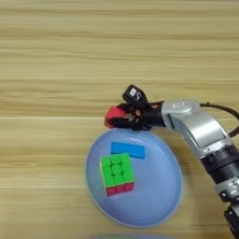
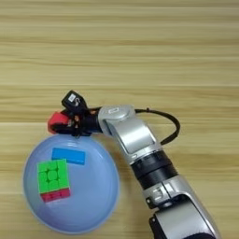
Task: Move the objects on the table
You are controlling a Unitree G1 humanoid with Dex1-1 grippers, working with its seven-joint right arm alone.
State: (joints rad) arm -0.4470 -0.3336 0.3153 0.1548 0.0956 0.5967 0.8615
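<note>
My right gripper (image 1: 119, 119) reaches in from the right and is shut on the small red cube (image 1: 111, 115), holding it just above the far rim of the round blue plate (image 1: 161, 196). Inside the plate lie the flat blue block (image 1: 128, 150) and, nearer me, the puzzle cube (image 1: 116, 173) with its green face up and a red side showing. In the right eye view the red cube (image 2: 56, 120) also sits at the plate's far edge. A small black-and-white square piece (image 1: 133, 94) rides on top of the gripper. The wooden table (image 1: 56, 60) lies under everything.
The silver forearm (image 2: 135, 140) crosses the table from the lower right, beside the plate's right rim, and a black cable (image 2: 170, 128) loops off it. Bare planks stretch across the far half and the left side.
</note>
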